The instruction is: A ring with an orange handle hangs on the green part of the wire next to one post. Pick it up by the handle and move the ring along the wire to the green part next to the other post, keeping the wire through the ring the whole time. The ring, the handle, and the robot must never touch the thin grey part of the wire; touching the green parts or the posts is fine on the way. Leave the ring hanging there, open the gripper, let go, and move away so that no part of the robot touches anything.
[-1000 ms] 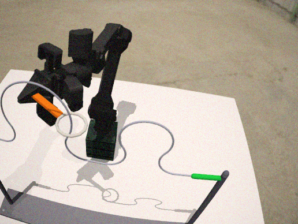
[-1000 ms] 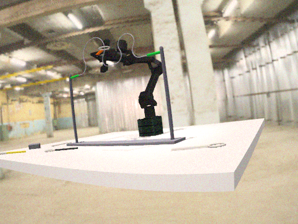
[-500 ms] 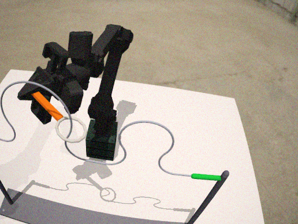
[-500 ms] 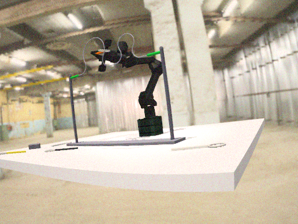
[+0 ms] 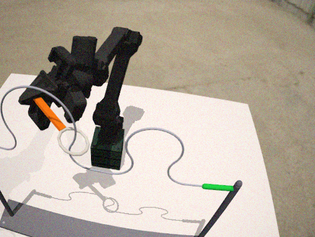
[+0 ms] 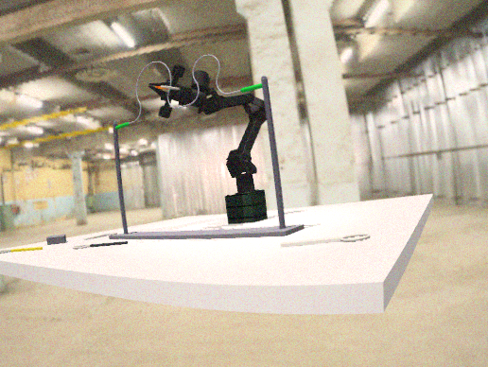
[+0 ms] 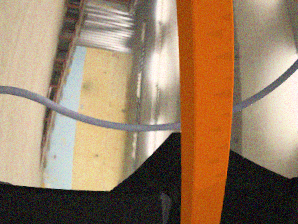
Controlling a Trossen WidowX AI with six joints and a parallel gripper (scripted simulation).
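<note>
My gripper (image 5: 35, 97) (image 6: 155, 86) is shut on the orange handle (image 5: 49, 113) (image 7: 207, 90), high above the table. The off-white ring (image 5: 76, 154) (image 6: 172, 88) hangs at the handle's far end, around the right-hand downslope of the left hump of the grey wire (image 5: 155, 129) (image 7: 110, 123). The wire appears to run through it; whether they touch cannot be told. In the wrist view the wire passes behind the handle. The right green part (image 5: 218, 187) (image 6: 251, 88) meets the right post (image 5: 221, 211) (image 6: 273, 156). The left green part (image 6: 122, 125) meets the left post (image 6: 120, 180).
The posts stand on a dark base (image 5: 61, 217) (image 6: 199, 233) on the white table (image 6: 213, 270). A small grey block (image 6: 57, 239), a yellow item (image 6: 28, 249), a black-handled item (image 6: 109, 244) and a pale ring-ended item (image 6: 314, 241) lie on the table.
</note>
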